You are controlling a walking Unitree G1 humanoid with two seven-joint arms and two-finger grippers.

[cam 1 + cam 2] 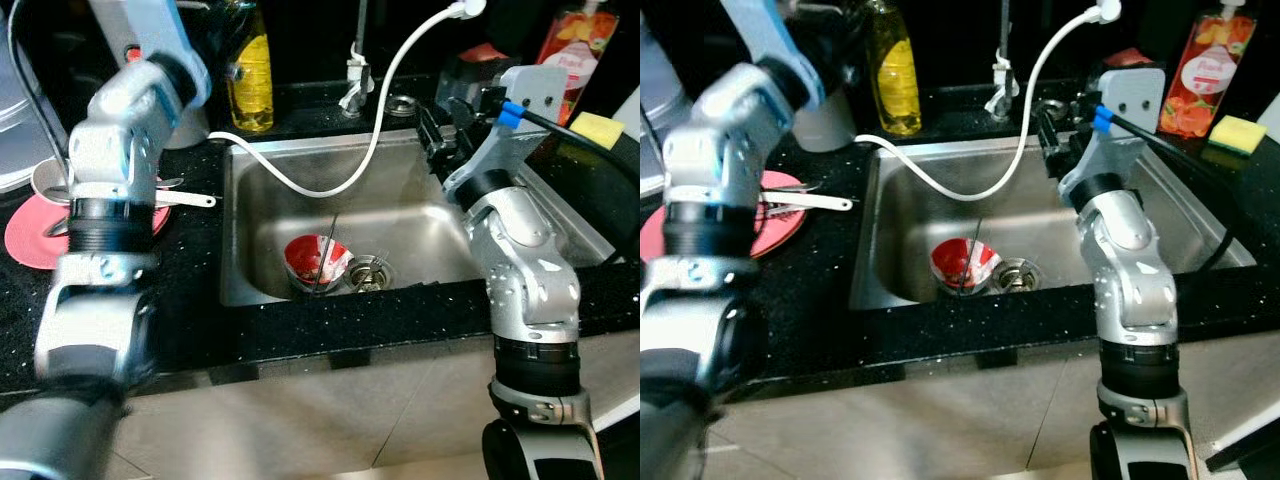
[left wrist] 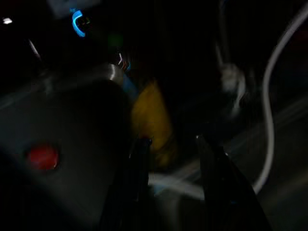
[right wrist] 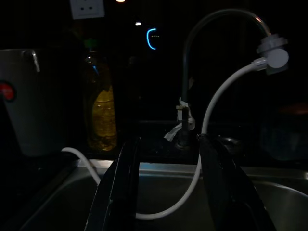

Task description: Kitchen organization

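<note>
The left wrist view is dark and blurred; a yellow bottle (image 2: 150, 120) shows between the released left jaws (image 2: 174, 149). The right jaws (image 3: 168, 159) hang released over the steel sink (image 1: 400, 215). A red bowl (image 1: 316, 262) lies by its drain. The tabletop (image 1: 190, 260) is black, speckled.

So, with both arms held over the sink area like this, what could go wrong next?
1. The right tool is open and aimed at the white hose hanging from the tap; moving forward, it could snag and pull the hose.
2. The left tool is open near the yellow bottle; a careless push might tip the bottle.
3. The red bowl in the sink holds a thin utensil that could flip out if bumped.
</note>
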